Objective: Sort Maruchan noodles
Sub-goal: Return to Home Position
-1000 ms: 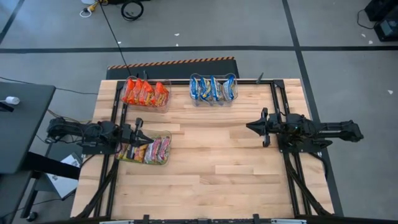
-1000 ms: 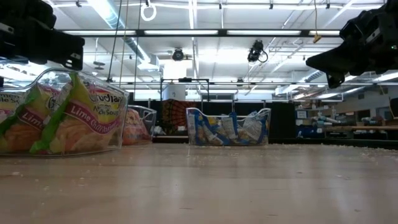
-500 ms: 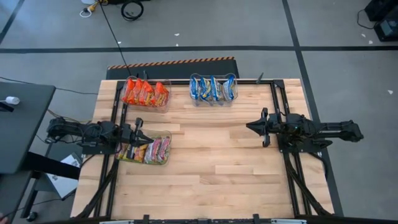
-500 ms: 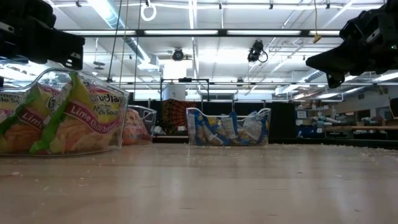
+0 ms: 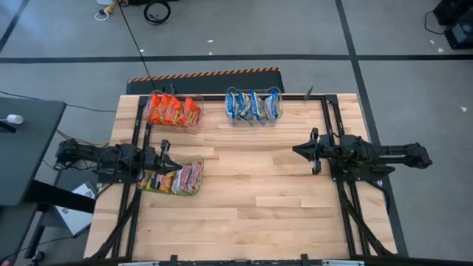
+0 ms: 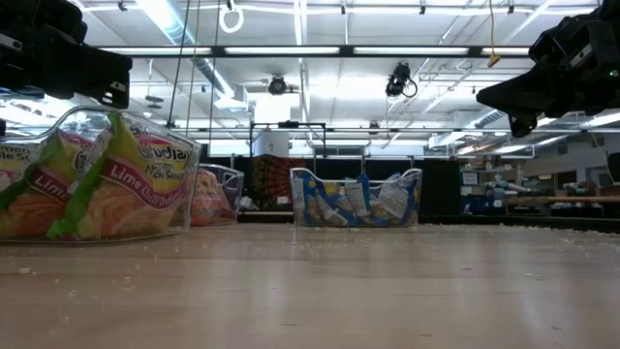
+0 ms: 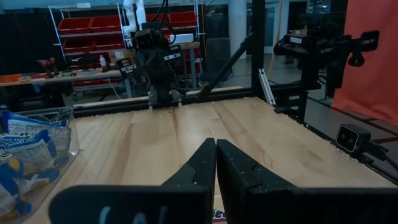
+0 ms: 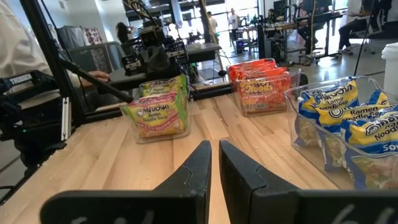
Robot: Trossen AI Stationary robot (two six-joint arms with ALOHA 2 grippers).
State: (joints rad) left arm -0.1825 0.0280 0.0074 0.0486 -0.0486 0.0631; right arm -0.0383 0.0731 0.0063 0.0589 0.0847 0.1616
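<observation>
The flat orange-red crinkly plastic ramen packets [image 5: 172, 111] and the blue-and-yellow packets [image 5: 253, 105] are standing on edge, side by side, in clear plastic bins [image 8: 291, 118] at the wooden table [image 5: 259, 192]'s far edge. The yellow-green-and-pink packets [image 5: 176, 179] are standing likewise in a third bin [image 6: 189, 184] under the left gripper [image 7: 216, 144]. Both arms are reaching level toward each other, and the left gripper and the right gripper [image 8: 214, 146] are clenched on nothing. Nothing is changing since a second ago.

Black jointed arms [image 5: 380, 155]; left gripper [image 7: 215, 144] tapered, grainy; black cables [image 5: 68, 152].

Grey floor [image 5: 244, 29] with dark tape lines [image 5: 222, 57], red shelving [image 7: 93, 25], ceiling strip lights [image 6: 436, 50]
</observation>
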